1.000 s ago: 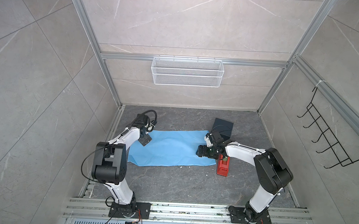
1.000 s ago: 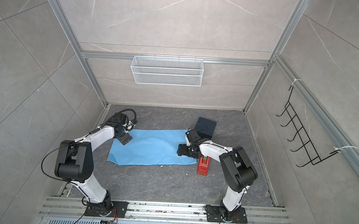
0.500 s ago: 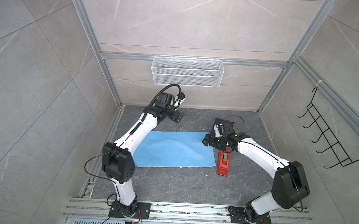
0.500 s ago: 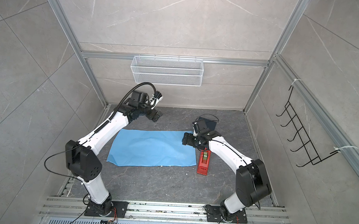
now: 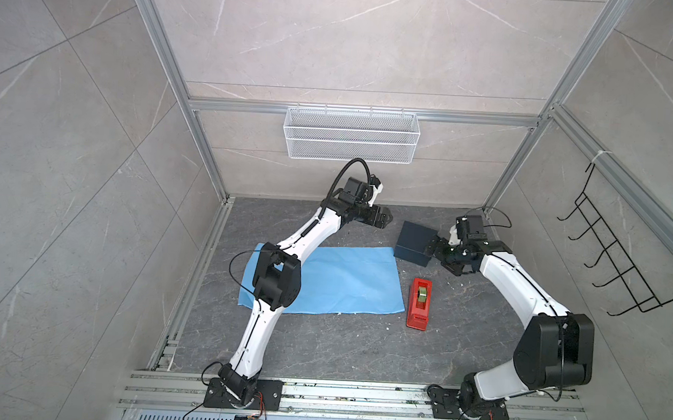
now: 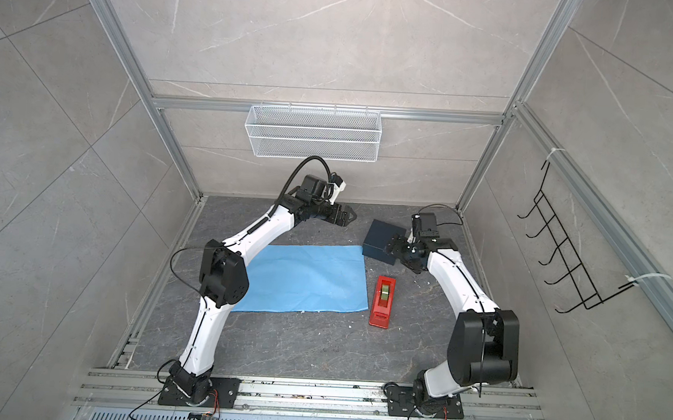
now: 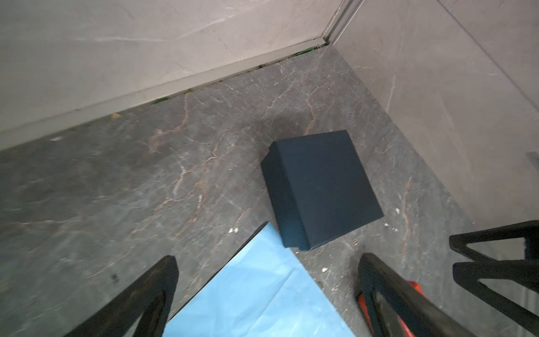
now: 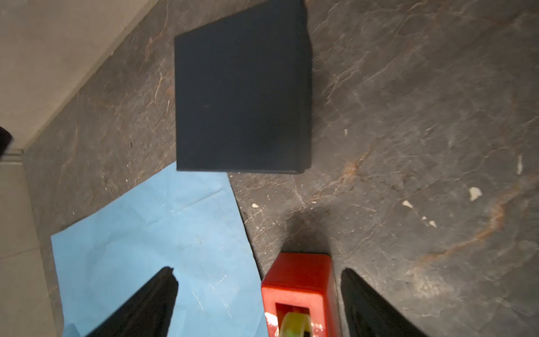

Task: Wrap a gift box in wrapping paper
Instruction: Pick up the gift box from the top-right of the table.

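The gift box (image 5: 414, 242) (image 6: 382, 241) (image 7: 320, 186) (image 8: 242, 87), dark navy, lies at the back right of the floor. Its near corner meets the far right corner of the wrapping paper (image 5: 343, 282) (image 6: 307, 280) (image 7: 262, 294) (image 8: 151, 242), a light blue creased sheet spread flat. My left gripper (image 5: 386, 219) (image 6: 350, 215) (image 7: 269, 262) hangs open above the floor, left of the box, holding nothing. On the box's right side my right gripper (image 5: 443, 259) (image 6: 403, 256) (image 8: 258, 272) is raised and open, also holding nothing.
A red tape dispenser (image 5: 419, 302) (image 6: 381, 300) (image 8: 300, 280) stands right of the paper, near the box. A white wire basket (image 5: 350, 140) hangs on the back wall and a black hook rack (image 5: 616, 265) on the right wall. Small white scraps (image 8: 474, 193) dot the floor.
Both arms have lifted off the paper's ends. The left gripper swung to the back centre, the right gripper to the box's right side. Box, paper and dispenser have stayed put.
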Tool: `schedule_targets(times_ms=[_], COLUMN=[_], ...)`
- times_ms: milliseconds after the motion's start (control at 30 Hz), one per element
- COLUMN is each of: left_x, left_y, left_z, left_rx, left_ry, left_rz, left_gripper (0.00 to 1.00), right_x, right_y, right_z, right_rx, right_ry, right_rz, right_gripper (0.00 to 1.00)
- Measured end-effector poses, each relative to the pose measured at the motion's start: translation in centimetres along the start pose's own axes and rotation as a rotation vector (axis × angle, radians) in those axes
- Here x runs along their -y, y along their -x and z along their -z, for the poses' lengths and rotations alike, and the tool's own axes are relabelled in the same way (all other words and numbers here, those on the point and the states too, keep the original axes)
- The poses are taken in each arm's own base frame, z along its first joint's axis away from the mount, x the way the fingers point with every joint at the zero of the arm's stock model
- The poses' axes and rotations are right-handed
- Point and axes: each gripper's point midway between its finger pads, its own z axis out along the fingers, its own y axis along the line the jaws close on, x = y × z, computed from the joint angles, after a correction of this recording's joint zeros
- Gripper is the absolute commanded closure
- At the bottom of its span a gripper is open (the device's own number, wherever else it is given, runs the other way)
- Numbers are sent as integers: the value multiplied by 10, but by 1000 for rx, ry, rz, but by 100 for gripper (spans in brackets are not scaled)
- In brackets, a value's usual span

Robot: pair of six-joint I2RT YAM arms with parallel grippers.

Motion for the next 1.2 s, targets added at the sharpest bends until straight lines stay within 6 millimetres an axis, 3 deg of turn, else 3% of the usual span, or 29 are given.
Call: schedule_targets(times_ms=[167, 533, 633, 867, 1133, 1200], left_x=[13, 19, 20, 16, 25, 27], left_y=[-16, -50, -61, -73, -66, -65], left_z=[-36, -87, -96, -113, -117, -120], left_rx=[-25, -66, -86, -88, -57, -51], left_ry=[-74, -135, -141, -153, -220, -235], left_rz=[92, 232, 247, 261, 251, 246], left_gripper=[2, 6, 12, 22, 31, 41], right_x=[13, 28, 26, 23, 22, 20], right_y=[16, 32, 37, 41, 44, 47], right_z=[-7, -62, -70, -87, -108, -111], right_rx=[0, -86, -94, -113, -143, -141], right_ry=[61, 131, 150, 197, 242, 256], right_rz=[-63, -120, -117, -98, -87, -78], right_gripper=[17, 25, 31, 33, 33, 34])
